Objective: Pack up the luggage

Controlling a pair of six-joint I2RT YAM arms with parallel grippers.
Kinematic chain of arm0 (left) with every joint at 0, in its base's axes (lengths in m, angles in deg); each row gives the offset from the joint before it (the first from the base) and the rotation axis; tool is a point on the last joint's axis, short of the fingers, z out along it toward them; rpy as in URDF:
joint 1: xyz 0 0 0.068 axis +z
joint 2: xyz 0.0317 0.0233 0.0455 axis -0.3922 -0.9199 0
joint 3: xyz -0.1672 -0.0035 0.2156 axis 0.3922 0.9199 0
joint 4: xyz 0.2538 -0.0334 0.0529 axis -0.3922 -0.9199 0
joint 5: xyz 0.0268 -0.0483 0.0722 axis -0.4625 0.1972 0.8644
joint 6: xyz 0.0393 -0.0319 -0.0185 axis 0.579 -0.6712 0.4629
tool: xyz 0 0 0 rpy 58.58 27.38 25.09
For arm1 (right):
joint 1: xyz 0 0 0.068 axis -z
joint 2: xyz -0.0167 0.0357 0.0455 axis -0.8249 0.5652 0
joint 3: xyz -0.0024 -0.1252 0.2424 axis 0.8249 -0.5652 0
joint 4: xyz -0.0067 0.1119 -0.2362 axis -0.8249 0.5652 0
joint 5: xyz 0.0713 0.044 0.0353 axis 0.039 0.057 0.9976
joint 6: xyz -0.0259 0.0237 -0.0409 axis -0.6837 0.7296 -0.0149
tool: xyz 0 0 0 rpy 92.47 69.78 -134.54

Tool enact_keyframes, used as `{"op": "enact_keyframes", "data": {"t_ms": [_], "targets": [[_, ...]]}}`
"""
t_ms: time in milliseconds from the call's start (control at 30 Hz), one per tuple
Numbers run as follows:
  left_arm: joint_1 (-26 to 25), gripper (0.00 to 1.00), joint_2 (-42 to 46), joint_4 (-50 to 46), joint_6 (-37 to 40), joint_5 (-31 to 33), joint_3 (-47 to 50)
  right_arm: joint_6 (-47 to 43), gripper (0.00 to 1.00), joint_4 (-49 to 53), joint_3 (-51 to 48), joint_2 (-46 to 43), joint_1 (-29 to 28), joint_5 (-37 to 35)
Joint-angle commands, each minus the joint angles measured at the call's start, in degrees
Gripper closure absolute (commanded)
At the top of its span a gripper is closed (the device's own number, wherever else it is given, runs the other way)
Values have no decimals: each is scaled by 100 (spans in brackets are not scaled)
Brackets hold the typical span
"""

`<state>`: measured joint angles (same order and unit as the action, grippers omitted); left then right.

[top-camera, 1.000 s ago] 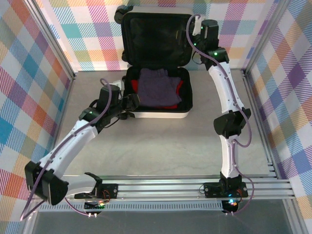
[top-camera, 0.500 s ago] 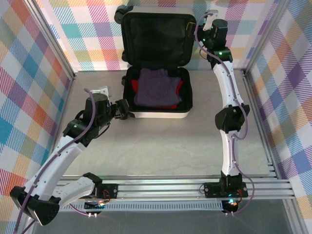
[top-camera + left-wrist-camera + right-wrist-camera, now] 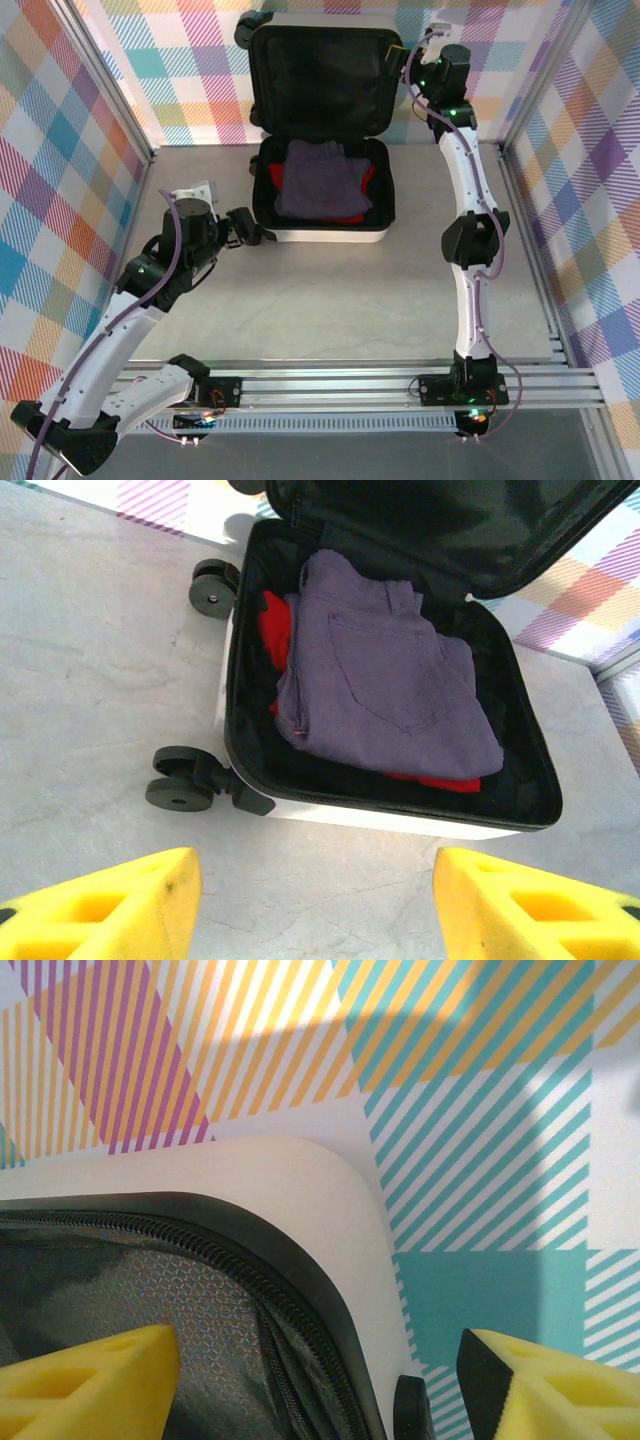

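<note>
The luggage (image 3: 330,236) lies open at the back of the table, its lid (image 3: 320,75) upright against the rear wall. Folded purple trousers (image 3: 322,180) rest on a red garment (image 3: 272,178) in the black-lined base. My left gripper (image 3: 247,227) is open just off the case's front-left corner, near the wheels (image 3: 180,790). In the left wrist view the left gripper (image 3: 315,865) has bare table between its yellow fingers, with the luggage (image 3: 400,818) and trousers (image 3: 390,680) beyond. My right gripper (image 3: 412,68) is open at the lid's top right corner. In the right wrist view the right gripper (image 3: 318,1350) straddles the white lid corner (image 3: 300,1175) without touching it.
Plaid walls close in the back and both sides. An aluminium rail (image 3: 400,380) runs along the near edge by the arm bases. Open grey tabletop (image 3: 340,300) lies in front of the luggage. The lid's zipper edge (image 3: 230,1240) runs between the right fingers.
My left arm has drawn back left and toward the near side, away from the luggage's side wall. The right gripper has shifted across to the lid's upper right corner.
</note>
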<state>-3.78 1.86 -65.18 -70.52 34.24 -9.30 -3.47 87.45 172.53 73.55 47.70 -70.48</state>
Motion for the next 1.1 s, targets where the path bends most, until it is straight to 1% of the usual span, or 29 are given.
{"op": "enact_keyframes", "data": {"t_ms": [0,100,367,467,567,633,800,867,1000,1067], "targets": [[-37,37,157,-181,109,120,16,86,27,-367,172,206,-1,127],[-37,37,187,-199,100,132,18,139,30,-471,176,299,-3,154],[-33,37,155,-173,101,118,25,176,44,-534,205,476,0,266],[-37,37,173,-157,92,136,51,179,63,-537,223,506,-3,323],[-36,37,181,-137,85,113,69,152,78,-522,227,493,-4,391],[-37,37,169,-129,83,106,69,138,86,-499,232,460,-3,409],[-37,37,172,-93,78,83,74,70,98,-411,228,344,-12,507],[-30,37,193,-87,66,91,86,66,100,-346,220,269,-12,546],[-37,37,242,-58,56,90,113,43,100,-279,130,23,-12,734],[-36,37,276,-71,56,96,113,58,100,-363,-106,-225,-11,753]]}}
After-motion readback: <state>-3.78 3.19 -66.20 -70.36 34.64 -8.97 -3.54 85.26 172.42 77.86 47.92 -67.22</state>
